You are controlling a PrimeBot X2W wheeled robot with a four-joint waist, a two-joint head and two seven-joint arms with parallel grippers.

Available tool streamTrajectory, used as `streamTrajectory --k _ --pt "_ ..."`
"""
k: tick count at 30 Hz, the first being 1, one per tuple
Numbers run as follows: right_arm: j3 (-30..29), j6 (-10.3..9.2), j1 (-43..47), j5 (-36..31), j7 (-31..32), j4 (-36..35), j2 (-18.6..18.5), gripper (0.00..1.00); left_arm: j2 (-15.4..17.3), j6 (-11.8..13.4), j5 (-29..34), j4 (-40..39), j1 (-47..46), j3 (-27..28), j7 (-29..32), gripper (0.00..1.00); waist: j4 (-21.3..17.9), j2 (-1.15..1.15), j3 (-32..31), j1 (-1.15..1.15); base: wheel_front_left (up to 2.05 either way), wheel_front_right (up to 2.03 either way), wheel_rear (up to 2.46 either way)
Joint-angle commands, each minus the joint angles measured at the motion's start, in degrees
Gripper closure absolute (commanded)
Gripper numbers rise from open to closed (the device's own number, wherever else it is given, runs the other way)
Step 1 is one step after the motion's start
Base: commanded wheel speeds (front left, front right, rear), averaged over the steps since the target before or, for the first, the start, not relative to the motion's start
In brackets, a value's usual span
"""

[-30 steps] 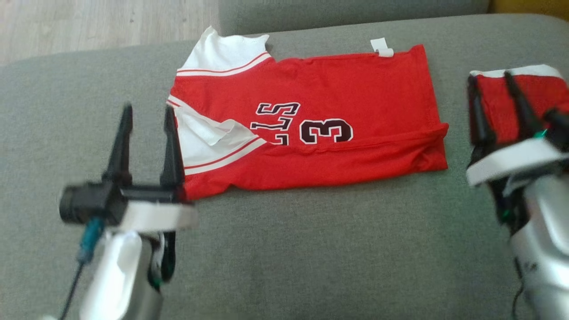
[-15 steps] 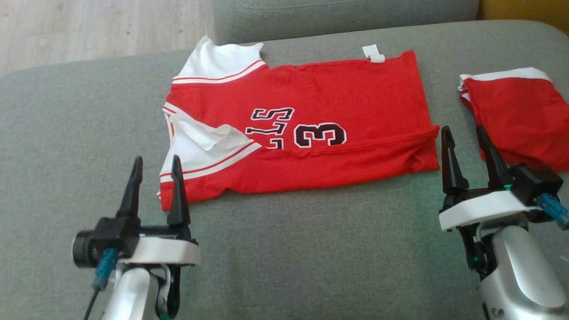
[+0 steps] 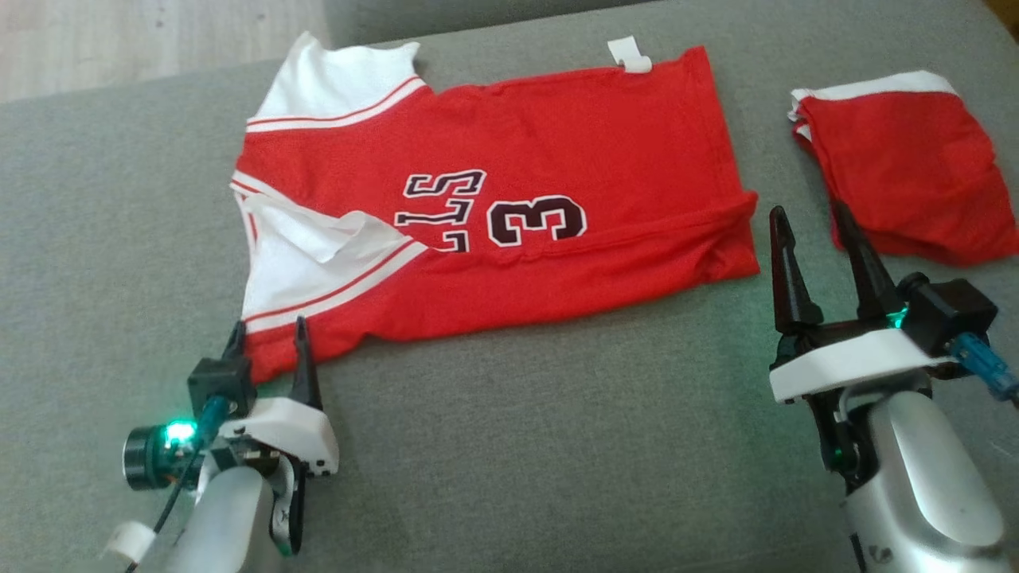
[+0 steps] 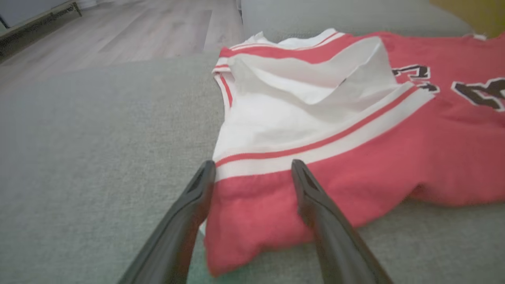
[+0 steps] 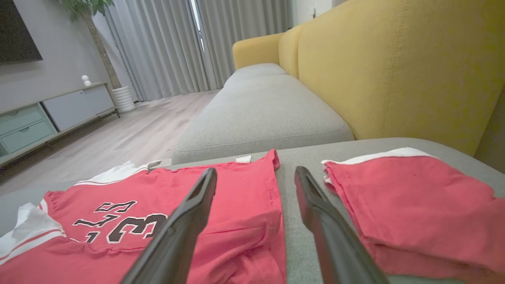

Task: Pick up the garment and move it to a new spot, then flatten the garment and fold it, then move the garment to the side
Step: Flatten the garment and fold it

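Grey cushion (image 3: 509, 446) holds one jersey (image 3: 557, 143), one shorts (image 3: 899, 183); left pincer (image 3: 268, 323), right pincer (image 3: 808, 208) gape.

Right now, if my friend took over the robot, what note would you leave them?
Left gripper: open, fingers either side of the near left corner of the jersey, not gripping.
Right gripper: open, holding nothing, by the jersey's right end, beside the folded shorts.
The jersey lies flat on the grey cushion, near edge folded over.
Done: moved, flattened, one fold, it seems.
Left: finish folding, move it aside.
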Motion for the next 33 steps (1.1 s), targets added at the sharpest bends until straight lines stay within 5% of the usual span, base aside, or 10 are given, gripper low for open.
streamTrajectory --k 1,12,14,23,33 --pt "1.32 0.11 -1.37 0.25 -0.13 -2.22 -0.08 0.0 1.78 0.55 0.32 -0.31 -1.58 1.72 0.83 0.0 -0.72 0.0 0.65 -0.01 0.0 0.0 0.0" --pt "1.61 0.11 -2.24 0.63 -0.22 -3.35 0.51 0.0 2.65 1.4 -0.43 3.85 -2.95 1.36 6.97 0.0 -1.92 0.0 1.77 -0.01 0.0 0.0 0.0" --pt "1.42 0.11 -2.28 0.65 -0.17 -3.39 0.52 0.0 2.69 1.05 -0.75 3.79 -3.05 1.26 7.26 1.0 -1.82 0.0 1.73 -0.01 0.0 0.0 0.0" --pt "-0.69 0.11 -2.68 -1.38 4.3 -0.85 0.57 0.0 2.39 0.38 -1.22 -1.82 -4.14 0.99 0.49 1.0 0.12 0.0 1.18 -0.01 0.0 0.0 0.0" --pt "-6.46 0.11 -7.07 -4.85 14.87 10.03 3.0 0.0 1.84 -1.11 -0.44 -9.73 -4.86 -1.42 -4.96 1.0 3.33 0.0 1.6 -0.01 0.0 0.0 0.0"
